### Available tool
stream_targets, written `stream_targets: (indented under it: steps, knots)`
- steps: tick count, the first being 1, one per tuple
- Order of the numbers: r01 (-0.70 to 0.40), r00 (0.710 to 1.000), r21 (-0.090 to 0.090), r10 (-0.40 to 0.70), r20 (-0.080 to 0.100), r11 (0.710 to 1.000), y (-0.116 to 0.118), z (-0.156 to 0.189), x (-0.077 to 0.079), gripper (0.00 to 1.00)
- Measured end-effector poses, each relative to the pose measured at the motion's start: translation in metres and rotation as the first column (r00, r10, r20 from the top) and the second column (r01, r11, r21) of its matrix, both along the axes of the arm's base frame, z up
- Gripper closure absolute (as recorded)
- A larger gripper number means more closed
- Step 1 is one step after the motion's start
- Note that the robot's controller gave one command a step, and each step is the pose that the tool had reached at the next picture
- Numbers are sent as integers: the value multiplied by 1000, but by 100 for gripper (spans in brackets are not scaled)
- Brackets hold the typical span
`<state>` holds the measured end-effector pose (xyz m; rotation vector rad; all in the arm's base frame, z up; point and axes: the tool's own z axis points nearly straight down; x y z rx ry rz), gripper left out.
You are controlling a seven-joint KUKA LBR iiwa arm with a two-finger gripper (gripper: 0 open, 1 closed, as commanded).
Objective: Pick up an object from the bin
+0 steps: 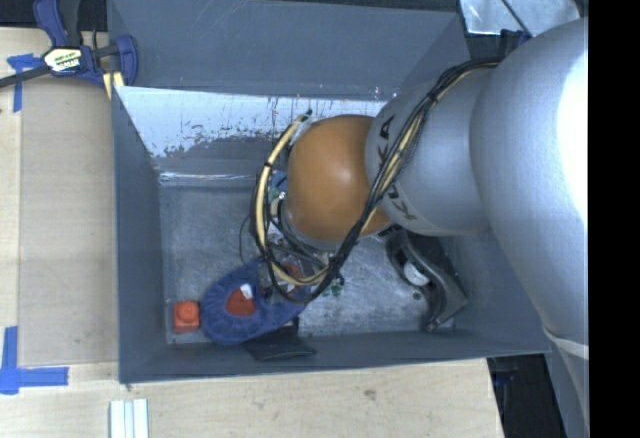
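My pincer (pixel 287 276) hangs low over a soft, rumpled blue cloth thing (pixel 222 321) with a red-orange lump (pixel 240 303) on it, by the grey metal bin's (pixel 140 256) near wall; wide or narrow, I cannot tell. A small orange block (pixel 186 316) lies just left of the cloth; a black curved piece (pixel 437 294) lies well apart, right.

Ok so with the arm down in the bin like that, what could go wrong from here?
The gripper is low by the blue floppy thing that bears a small red piece; a lift might drag both. That heap, with the orange block beside it, lies close to the bin's front wall, so the wrist could bump it. The wrist's loose cables might snag.
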<state>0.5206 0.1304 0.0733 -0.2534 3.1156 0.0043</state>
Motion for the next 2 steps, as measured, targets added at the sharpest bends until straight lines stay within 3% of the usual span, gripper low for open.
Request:
stream_targets:
  steps: [1, 2]
  knots:
    - [-12, 1000, -2, 12, -5, 1000, 1, 88, -11, 100]
    - [-7, 1000, -1, 7, -6, 1000, 21, 146, -22, 100]
